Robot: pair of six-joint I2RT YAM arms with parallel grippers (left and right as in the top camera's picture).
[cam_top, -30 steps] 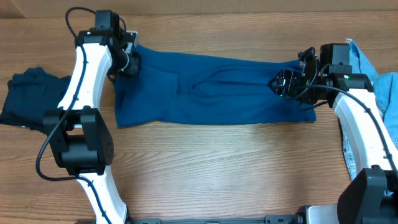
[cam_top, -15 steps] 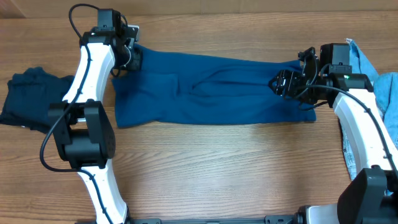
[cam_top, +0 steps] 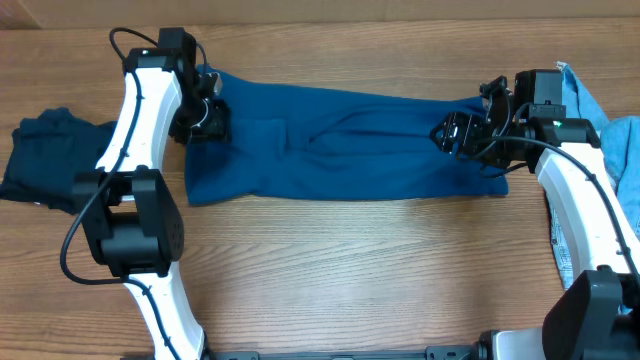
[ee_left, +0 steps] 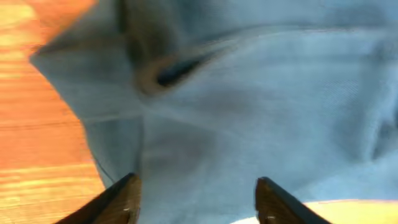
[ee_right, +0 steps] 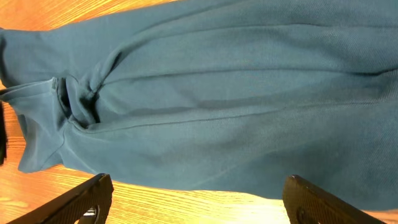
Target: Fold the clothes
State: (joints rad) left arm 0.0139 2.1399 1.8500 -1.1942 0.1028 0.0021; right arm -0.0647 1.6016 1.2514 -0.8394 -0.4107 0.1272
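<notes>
One long blue cloth garment point(cam_top: 350, 145); one crumpled dark navy garment point(cam_top: 45, 150); one light blue fabric heap point(cam_top: 622, 150), pieces uncountable; one brown wooden table point(cam_top: 350, 270); two white-and-black robot arms, left arm point(cam_top: 138, 115) and right arm point(cam_top: 590, 200).

Your wooden table point(cam_top: 350, 270) carries a blue garment point(cam_top: 340, 150) spread lengthwise across its far half. A crumpled dark navy garment point(cam_top: 45, 155) lies at the left edge, and light blue cloth point(cam_top: 610, 130) at the right.
</notes>
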